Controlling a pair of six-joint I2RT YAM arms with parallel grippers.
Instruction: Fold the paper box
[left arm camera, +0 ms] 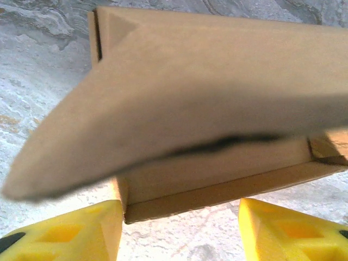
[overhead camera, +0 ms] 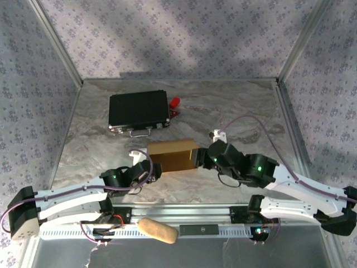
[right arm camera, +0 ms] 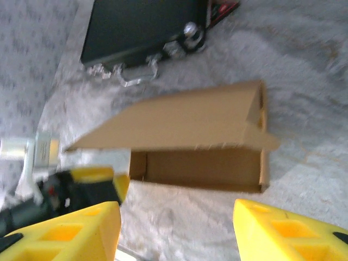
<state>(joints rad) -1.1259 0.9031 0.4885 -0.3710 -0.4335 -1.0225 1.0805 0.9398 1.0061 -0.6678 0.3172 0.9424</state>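
1. Position: box (overhead camera: 173, 155) lies mid-table (overhead camera: 89, 128), just ahead of both grippers. A black case (overhead camera: 139, 110) sits well behind it and a tan lump (overhead camera: 158, 230) lies down by the arm bases.
2. Done, as far as I can judge: the sheet is already a shallow tray. The right wrist view shows a floor, a far wall, a right end wall and a low near wall, all standing.
3. Not done: the lid (right arm camera: 179, 122) seems hinged along the far edge and slants up over the tray, so the inside shows beneath it. From the left wrist it overhangs the tray as a wide blurred sheet, its free edge raised above the near wall.
4. Loose part: a tab (right arm camera: 265, 142) at the lid's right end sticks out past the end wall rather than inside it. I cannot make out the lid's left end.
5. Left gripper (left arm camera: 179, 234): the jaws are apart, with bare table between the fingers (left arm camera: 70, 234) and nothing held. The box's near wall sits just ahead; I cannot tell whether it touches.
6. Right gripper (right arm camera: 176, 234): it is likewise spread and empty, short of the near wall and facing the open side.
7. Left to do, in my judgement: press the lid down flat, steer the end tabs inside the walls, and tuck the front edge so it stays shut. That puts the job in its late stage, with only the closing to come.
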